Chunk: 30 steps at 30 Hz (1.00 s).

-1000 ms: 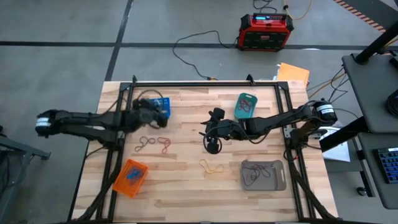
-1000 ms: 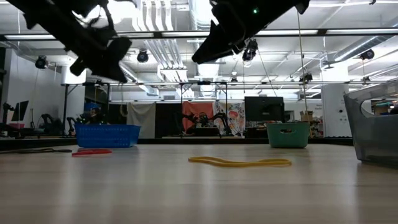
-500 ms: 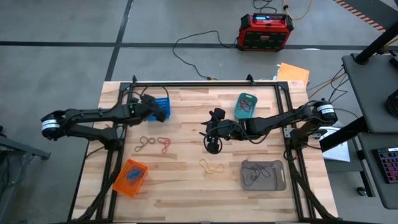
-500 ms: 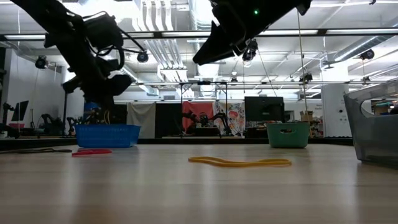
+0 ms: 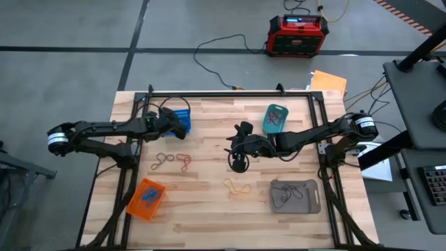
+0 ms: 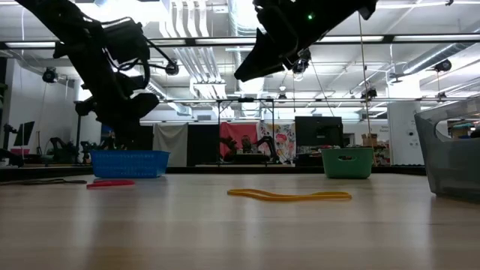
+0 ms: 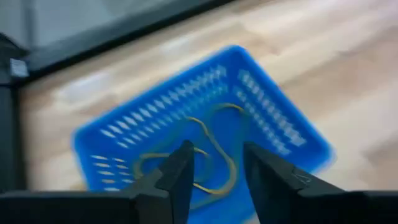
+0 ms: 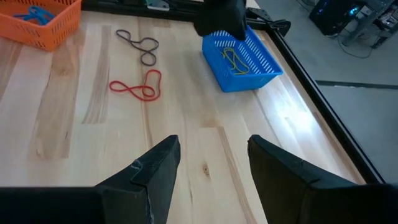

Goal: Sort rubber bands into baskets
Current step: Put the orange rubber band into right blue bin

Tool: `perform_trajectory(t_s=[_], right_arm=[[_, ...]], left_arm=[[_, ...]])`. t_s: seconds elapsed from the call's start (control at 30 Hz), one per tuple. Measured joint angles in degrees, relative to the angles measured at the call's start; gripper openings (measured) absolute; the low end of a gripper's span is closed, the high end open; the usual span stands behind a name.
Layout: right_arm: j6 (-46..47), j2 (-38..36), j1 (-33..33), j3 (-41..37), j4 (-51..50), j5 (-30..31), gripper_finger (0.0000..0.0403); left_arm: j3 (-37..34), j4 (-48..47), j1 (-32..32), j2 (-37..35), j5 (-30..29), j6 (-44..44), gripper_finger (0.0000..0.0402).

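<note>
Fingers (image 7: 180,171) of the left hand (image 7: 214,174) stand parted with nothing between them, just above the blue basket (image 7: 267,118), where a yellow-tan rubber band (image 7: 214,146) lies. Right hand (image 8: 208,165), spread and empty, hovers over the tabletop (image 8: 186,143); beyond it lie red (image 8: 138,87) and grey (image 8: 142,47) bands.

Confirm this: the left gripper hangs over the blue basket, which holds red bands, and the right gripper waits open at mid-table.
One slip: the bands in the blue basket are yellow, not red, as the left wrist view shows. The rest holds: the left gripper hangs over that basket, and the right gripper waits open at mid-table.
</note>
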Motion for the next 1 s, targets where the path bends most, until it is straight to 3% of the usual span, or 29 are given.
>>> perform_trajectory(t_s=[0.17, 0.43, 0.6, 0.83, 1.0], right_arm=[[0.0, 0.0, 0.0, -0.2, -2.2, 0.0, 0.0185], [2.1, -2.1, 0.0, -3.0, -2.0, 0.0, 0.0185], [3.8, -3.9, 0.0, -5.3, -2.0, 0.0, 0.0185], [6.2, -6.1, 0.5, -9.5, -2.2, -0.5, 0.0185], [6.7, -7.7, 1.2, -11.8, -2.0, -0.5, 0.0185]], left_arm=[[0.0, 1.7, -6.4, -0.6, 5.3, -4.8, 0.0132], [0.5, 8.1, -26.5, -0.8, 3.2, -10.2, 0.0119], [4.8, 8.4, -36.0, -0.2, 2.0, -5.7, 0.0111], [11.7, 4.2, -44.8, 2.7, 2.8, -4.6, 0.0110], [14.2, -1.4, -47.7, 7.5, 7.6, -10.0, 0.0110]])
